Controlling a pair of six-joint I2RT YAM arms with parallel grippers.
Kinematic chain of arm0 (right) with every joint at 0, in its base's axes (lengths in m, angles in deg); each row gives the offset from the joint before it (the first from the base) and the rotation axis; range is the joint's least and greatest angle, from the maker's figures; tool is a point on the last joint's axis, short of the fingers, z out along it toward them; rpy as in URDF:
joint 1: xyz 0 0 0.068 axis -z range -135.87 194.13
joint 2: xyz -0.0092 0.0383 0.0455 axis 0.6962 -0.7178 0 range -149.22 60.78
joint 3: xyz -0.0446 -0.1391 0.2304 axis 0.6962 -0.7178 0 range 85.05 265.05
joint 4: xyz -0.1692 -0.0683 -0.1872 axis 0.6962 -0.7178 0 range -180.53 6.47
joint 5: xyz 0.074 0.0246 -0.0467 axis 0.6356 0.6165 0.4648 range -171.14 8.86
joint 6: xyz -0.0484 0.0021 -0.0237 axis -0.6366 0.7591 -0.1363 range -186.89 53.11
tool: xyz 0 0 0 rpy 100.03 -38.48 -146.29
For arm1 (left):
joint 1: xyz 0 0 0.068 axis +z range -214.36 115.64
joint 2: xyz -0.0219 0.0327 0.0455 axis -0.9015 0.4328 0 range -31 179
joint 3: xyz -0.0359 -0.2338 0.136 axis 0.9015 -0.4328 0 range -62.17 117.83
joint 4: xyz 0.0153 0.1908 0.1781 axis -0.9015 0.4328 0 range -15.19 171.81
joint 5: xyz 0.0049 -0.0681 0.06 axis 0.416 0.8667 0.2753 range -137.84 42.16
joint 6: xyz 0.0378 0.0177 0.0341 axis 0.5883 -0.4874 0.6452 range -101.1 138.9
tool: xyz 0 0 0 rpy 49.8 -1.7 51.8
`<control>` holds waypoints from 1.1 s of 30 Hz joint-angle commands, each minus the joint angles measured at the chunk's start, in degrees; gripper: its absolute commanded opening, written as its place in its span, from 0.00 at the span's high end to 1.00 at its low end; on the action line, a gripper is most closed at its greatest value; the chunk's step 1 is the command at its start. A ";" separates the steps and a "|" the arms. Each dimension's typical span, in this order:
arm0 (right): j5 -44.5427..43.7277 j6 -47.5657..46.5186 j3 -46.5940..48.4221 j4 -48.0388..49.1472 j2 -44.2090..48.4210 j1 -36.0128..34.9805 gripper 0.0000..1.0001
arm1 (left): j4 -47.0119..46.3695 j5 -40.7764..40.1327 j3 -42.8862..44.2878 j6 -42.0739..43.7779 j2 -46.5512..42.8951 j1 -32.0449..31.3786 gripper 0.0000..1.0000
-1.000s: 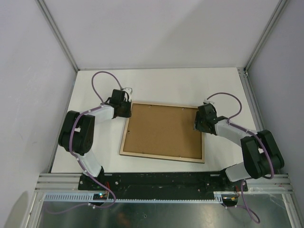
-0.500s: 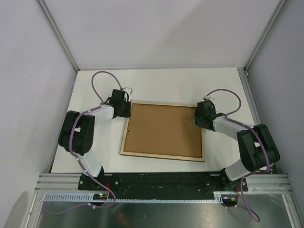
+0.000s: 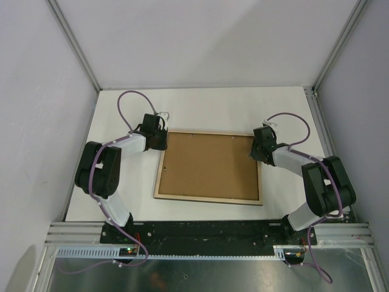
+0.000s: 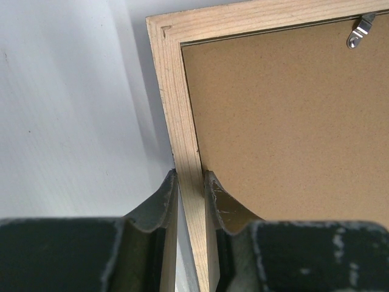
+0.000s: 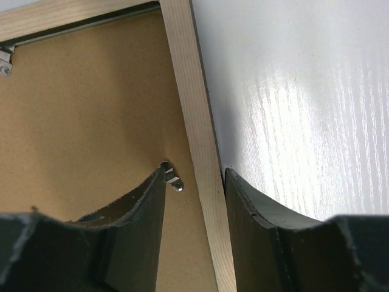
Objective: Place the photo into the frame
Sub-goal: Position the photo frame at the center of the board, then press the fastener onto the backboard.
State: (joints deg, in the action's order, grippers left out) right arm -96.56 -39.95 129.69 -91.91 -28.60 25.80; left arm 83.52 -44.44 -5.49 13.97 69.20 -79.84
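The frame (image 3: 206, 198) lies face down on the white table, light wood back up, with the brown backing board (image 3: 209, 164) set in it. The photo is hidden. My left gripper (image 3: 160, 143) is at the frame's far left corner. In the left wrist view it (image 4: 189, 176) is shut on the left wood rail (image 4: 173, 85). My right gripper (image 3: 258, 152) is at the far right edge. In the right wrist view it (image 5: 196, 173) is open and straddles the right rail (image 5: 188, 79), one finger over the backing board (image 5: 91, 109), the other outside the rail.
Small metal clips (image 5: 174, 180) (image 4: 361, 30) sit on the backing board near the rails. White table (image 3: 206, 109) lies beyond the frame. Grey walls and aluminium posts (image 3: 73, 42) enclose the cell on three sides.
My right arm has folded in and its gripper has moved slightly farther along the frame's right edge. The left arm and the frame have barely moved.
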 commanded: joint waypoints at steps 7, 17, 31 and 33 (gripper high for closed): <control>1.22 1.19 -0.44 -3.63 -1.90 2.43 0.89 | 3.33 -0.09 0.79 2.90 1.47 0.06 1.00; 4.46 1.97 -0.48 -3.20 -1.23 2.94 1.00 | 3.56 0.37 0.68 0.58 0.62 0.08 1.00; 5.66 1.72 -0.48 -3.19 -0.08 2.80 0.56 | 3.70 0.89 0.54 -0.07 0.54 0.08 1.00; 5.71 1.72 -0.47 -3.21 -0.26 2.71 0.58 | 3.71 0.97 0.53 -0.19 0.48 0.06 1.00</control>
State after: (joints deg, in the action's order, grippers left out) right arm -92.67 -38.20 129.76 -92.04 -28.47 28.97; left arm 83.76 -44.49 -5.36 13.20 69.29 -79.82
